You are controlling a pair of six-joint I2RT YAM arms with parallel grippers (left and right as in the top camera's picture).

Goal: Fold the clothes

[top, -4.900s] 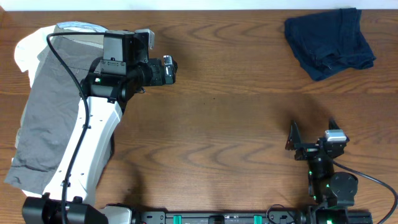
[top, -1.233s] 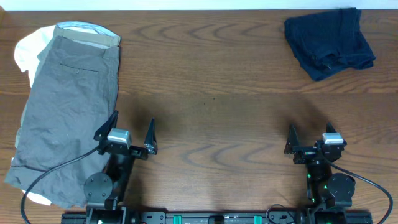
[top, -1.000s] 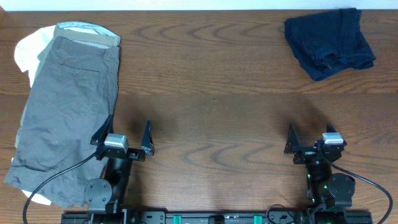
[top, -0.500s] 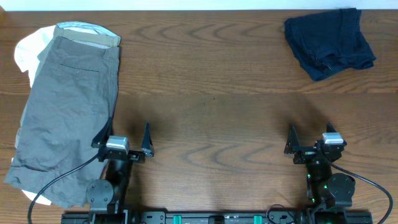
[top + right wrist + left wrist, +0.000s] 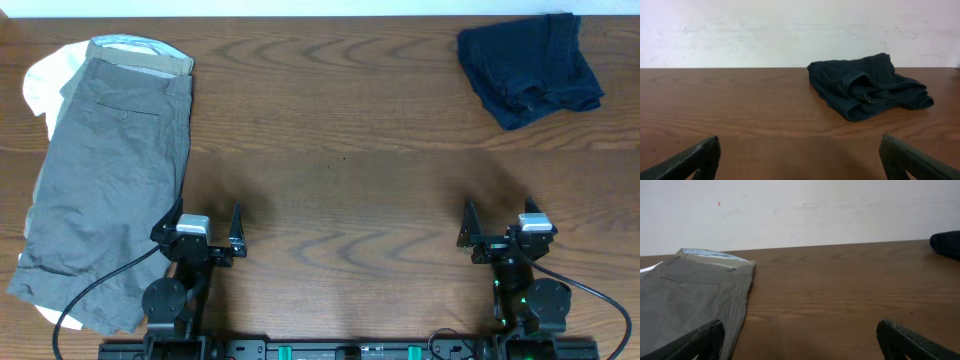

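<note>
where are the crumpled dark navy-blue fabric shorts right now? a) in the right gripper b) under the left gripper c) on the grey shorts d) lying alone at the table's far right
d: the crumpled dark navy-blue fabric shorts lie bunched on the brown wooden table, far right, well beyond the open, empty right gripper.

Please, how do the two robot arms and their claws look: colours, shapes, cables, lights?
Both arms are black with round joint housings. The left claw and the right claw each have two black, pointed fingers and a small silver-grey block on top. A thin black cable loops out from each arm. Small green lights glow on the right arm.
</note>
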